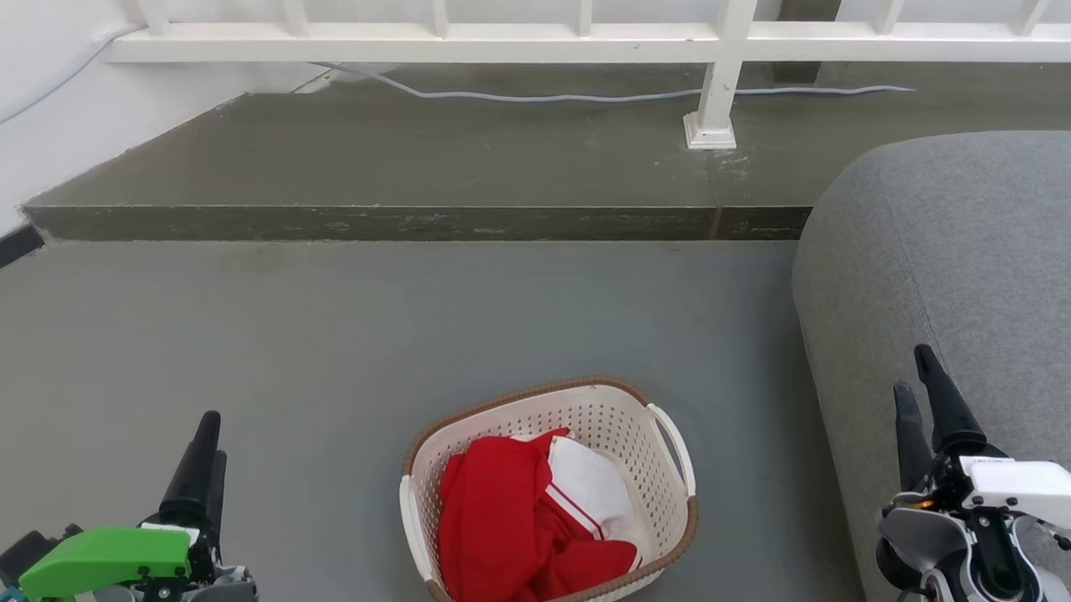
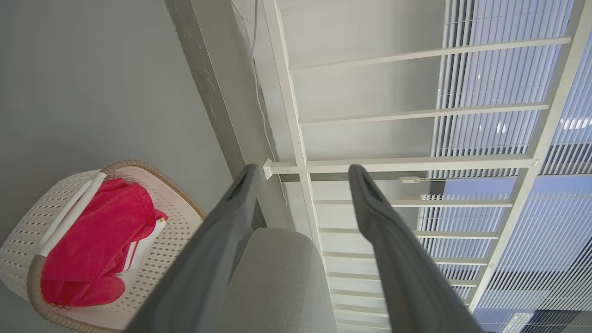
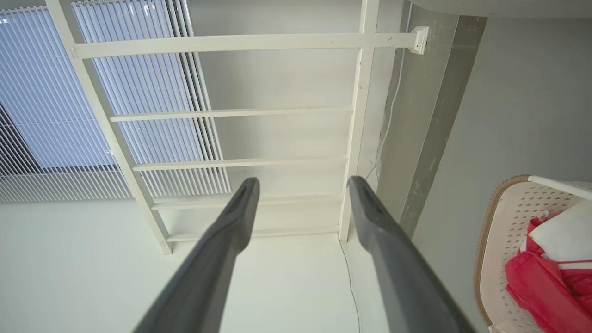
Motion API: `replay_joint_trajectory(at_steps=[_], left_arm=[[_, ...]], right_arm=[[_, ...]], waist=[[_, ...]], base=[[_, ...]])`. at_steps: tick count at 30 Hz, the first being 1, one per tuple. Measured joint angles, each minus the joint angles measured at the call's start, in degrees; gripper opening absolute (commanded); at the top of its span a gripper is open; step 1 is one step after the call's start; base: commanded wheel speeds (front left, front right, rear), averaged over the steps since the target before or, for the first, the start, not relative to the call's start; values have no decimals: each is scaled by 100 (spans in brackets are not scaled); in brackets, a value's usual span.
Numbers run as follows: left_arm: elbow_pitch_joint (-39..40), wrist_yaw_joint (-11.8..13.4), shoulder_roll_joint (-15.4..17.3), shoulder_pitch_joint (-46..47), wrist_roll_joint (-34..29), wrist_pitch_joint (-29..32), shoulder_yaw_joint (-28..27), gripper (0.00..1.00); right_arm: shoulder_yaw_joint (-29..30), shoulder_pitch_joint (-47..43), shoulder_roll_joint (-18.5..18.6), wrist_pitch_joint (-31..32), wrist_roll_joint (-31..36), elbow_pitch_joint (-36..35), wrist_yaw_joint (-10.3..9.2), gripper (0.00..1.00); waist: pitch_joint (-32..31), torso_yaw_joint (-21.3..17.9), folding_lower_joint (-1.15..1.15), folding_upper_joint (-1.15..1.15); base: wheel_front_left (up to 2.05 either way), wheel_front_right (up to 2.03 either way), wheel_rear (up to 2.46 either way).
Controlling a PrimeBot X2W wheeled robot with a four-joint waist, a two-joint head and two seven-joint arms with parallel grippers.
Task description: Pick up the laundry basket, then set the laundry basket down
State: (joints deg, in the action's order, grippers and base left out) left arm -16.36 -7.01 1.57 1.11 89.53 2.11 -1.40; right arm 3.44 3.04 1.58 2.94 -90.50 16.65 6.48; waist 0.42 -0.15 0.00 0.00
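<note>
Your left gripper point(image 1: 210, 441) and right gripper point(image 1: 914, 372) hang empty, fingers apart, either side of the basket point(image 1: 611, 424), which sits on the floor point(image 1: 321, 329) well short of the step point(image 1: 414, 221), so lifting and set-down both seemingly remain.

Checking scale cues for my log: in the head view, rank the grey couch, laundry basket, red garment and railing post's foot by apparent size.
1. grey couch, cropped by the frame
2. laundry basket
3. red garment, inside the basket
4. railing post's foot, small partly because it is farthest away
</note>
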Motion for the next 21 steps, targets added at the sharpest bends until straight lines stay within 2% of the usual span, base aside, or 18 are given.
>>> replay_joint_trajectory(at_steps=[12,21], left_arm=[[46,0,146,4,-686,-243,226,100],[55,-1,282,11,-1492,-422,371,100]], right_arm=[[-399,53,178,-277,581,-121,0,100],[-682,138,332,-472,1199,-125,3,100]], waist=[[10,-11,0,0],[19,-16,0,0]], base=[[0,0,0],[0,0,0]])
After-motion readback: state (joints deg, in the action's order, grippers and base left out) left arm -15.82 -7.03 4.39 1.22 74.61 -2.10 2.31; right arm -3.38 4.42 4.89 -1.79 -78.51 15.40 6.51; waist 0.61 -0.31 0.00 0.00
